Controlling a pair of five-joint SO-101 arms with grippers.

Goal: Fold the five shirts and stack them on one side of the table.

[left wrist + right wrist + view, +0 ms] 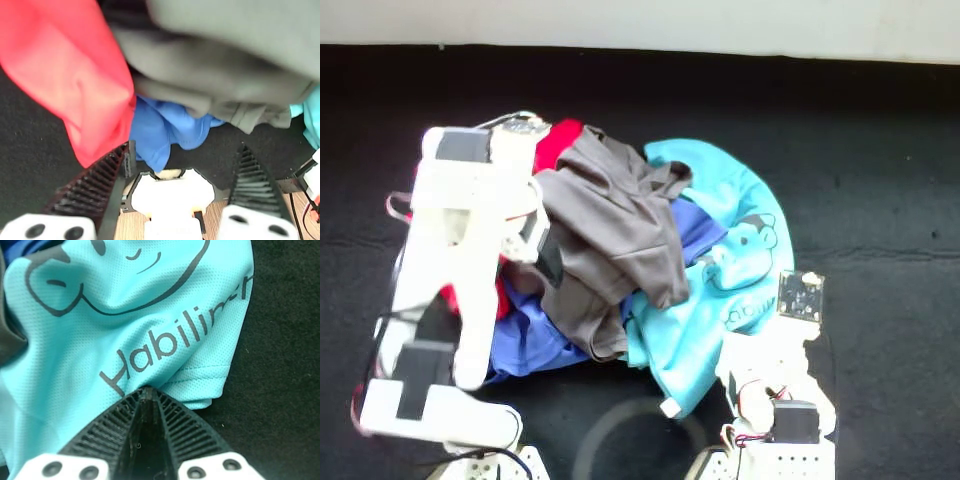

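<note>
A heap of shirts lies mid-table: a grey shirt [615,225] on top, a cyan printed shirt [740,235] on its right, a blue shirt [525,335] below and a red shirt [557,140] at the far left. My left gripper [184,150] hangs open above the heap's left side, with the red shirt [75,80], the grey shirt [225,55] and the blue shirt [165,125] ahead of it and nothing between its fingers. My right gripper [145,390] is shut, its tip against the cyan shirt's [125,315] hem; I see no cloth between the jaws.
The black table cover [880,180] lies bare to the right of and behind the heap. The left arm [460,250] rises over the heap's left edge. The right arm [775,355] stays low at the front, and the cyan shirt drapes against it.
</note>
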